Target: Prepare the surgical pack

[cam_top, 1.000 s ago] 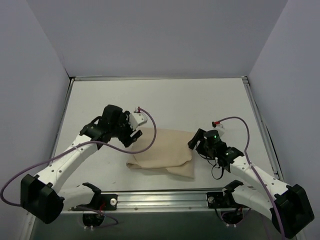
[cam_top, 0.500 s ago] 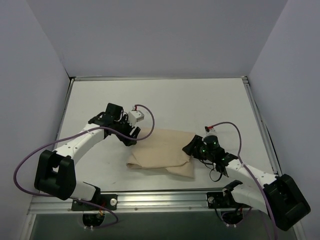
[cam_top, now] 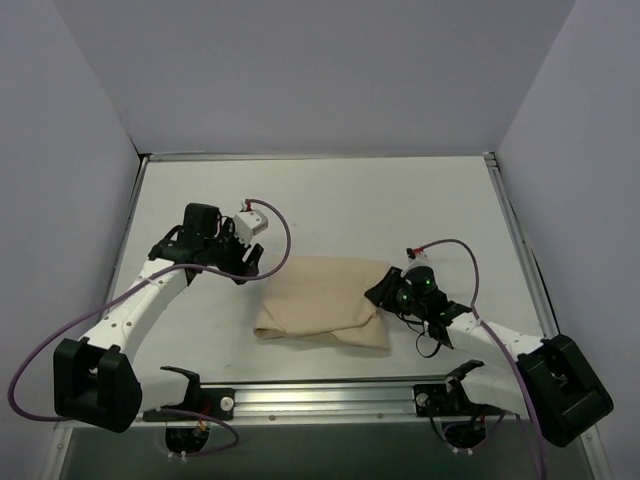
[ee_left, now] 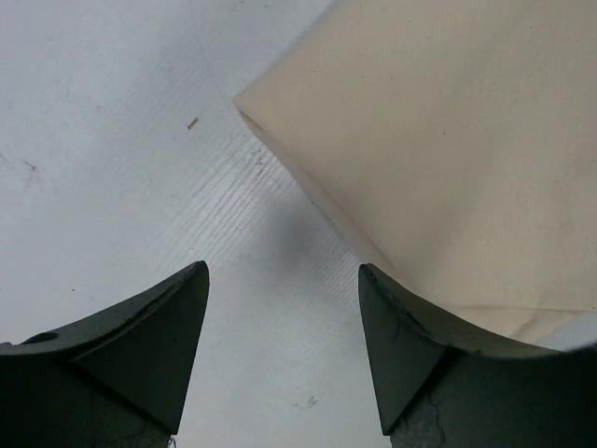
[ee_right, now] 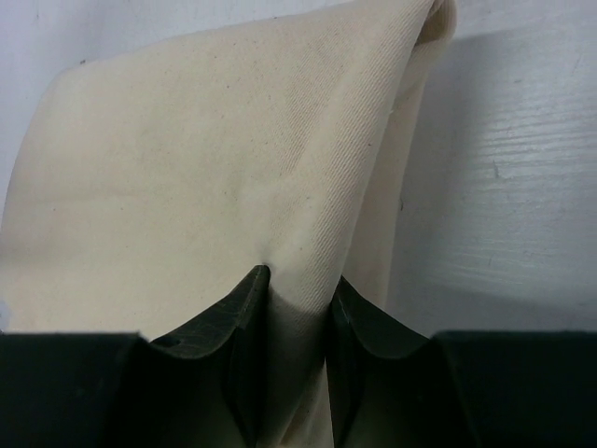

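Note:
The surgical pack shows as a folded beige cloth bundle (cam_top: pixel 325 302) in the middle of the table. The tray, forceps, tweezers and green packets are hidden. My right gripper (cam_top: pixel 385 295) is shut on a fold of the cloth at the bundle's right edge; in the right wrist view the cloth (ee_right: pixel 233 159) is pinched between the fingers of the gripper (ee_right: pixel 297 285). My left gripper (cam_top: pixel 252 268) is open and empty, just left of the bundle's far left corner. In the left wrist view the cloth corner (ee_left: pixel 438 140) lies ahead and to the right of the gripper (ee_left: pixel 283 275).
White walls enclose the white table (cam_top: pixel 330 200) at the back and sides. A metal rail (cam_top: pixel 320 395) runs along the near edge by the arm bases.
My left gripper has drawn back to the left, away from the bundle's corner. My right gripper has closed in on the bundle's right edge and holds a fold of cloth.

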`<state>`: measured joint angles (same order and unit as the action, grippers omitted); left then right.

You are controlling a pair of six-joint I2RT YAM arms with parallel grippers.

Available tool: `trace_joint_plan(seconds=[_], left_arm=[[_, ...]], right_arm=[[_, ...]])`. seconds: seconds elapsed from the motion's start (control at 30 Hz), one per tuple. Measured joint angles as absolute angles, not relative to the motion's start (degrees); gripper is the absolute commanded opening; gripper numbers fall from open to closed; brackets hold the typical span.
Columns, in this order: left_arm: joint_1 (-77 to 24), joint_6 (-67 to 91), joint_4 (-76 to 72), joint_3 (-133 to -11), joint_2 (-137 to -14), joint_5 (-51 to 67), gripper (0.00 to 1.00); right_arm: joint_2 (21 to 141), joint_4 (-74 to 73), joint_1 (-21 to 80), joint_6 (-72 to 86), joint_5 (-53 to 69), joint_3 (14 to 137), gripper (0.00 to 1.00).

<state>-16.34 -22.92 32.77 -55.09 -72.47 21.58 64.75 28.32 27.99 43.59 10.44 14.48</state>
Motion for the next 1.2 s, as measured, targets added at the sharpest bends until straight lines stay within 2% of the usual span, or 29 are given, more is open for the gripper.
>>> trace_joint_plan(seconds=[0.23, 0.4, 0.8, 1.2], left_arm=[[-15.2, -23.4, 32.8, -55.0, -69.3, 21.1, 0.74], [-14.6, -23.8, 32.9, -54.5, -69.2, 20.8, 0.74], [-12.7, -24.8, 32.9, -53.9, -68.6, 20.8, 0.74], [-11.4, -25.9, 32.9, -53.2, -66.5, 20.8, 0.74]], right_arm=[[65.8, 28.7, 23.6, 44.9, 9.2, 15.3, 0.00], [65.0, 28.1, 16.6, 46.5, 8.8, 15.3, 0.00], [63.0, 26.7, -13.2, 49.3, 7.4, 14.6, 0.00], [51.5, 19.0, -47.9, 52.8, 7.4, 11.2, 0.00]])
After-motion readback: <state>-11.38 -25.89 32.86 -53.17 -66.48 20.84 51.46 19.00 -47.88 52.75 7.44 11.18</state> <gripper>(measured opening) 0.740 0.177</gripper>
